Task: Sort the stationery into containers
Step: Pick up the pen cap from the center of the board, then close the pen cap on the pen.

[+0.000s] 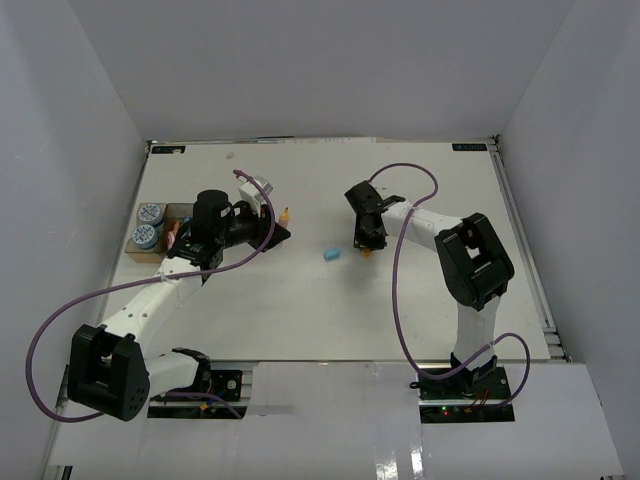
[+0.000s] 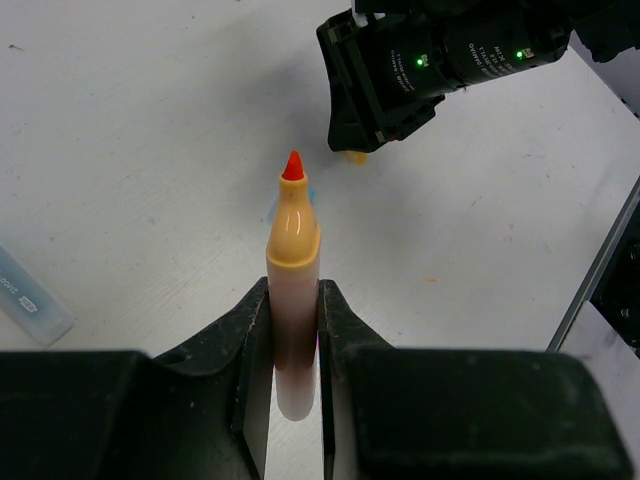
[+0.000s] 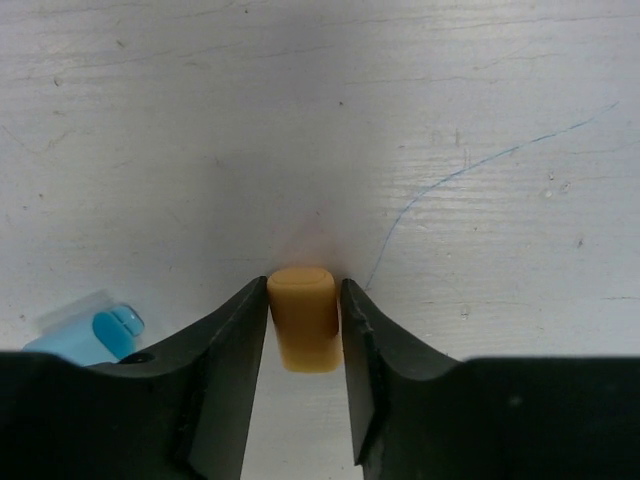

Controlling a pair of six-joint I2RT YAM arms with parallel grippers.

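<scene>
My left gripper (image 1: 274, 229) is shut on an uncapped orange marker (image 2: 293, 245) with a red tip, held pointing up; its fingers (image 2: 252, 330) clamp the barrel. My right gripper (image 1: 367, 238) is closing on a short orange cap (image 3: 303, 315), low at the table. The cap also shows under the right gripper in the left wrist view (image 2: 355, 157). A blue cap (image 1: 331, 254) lies on the table left of the right gripper and shows in the right wrist view (image 3: 95, 335). Two blue-and-white rolls (image 1: 148, 224) sit in the tan bin (image 1: 137, 253) at far left.
The other bins are mostly hidden under my left arm; a few pastel pieces (image 1: 176, 228) peek out beside the tan bin. A pale blue piece (image 2: 28, 297) lies on the table left of my left gripper. White walls (image 1: 90, 150) close in the table's sides.
</scene>
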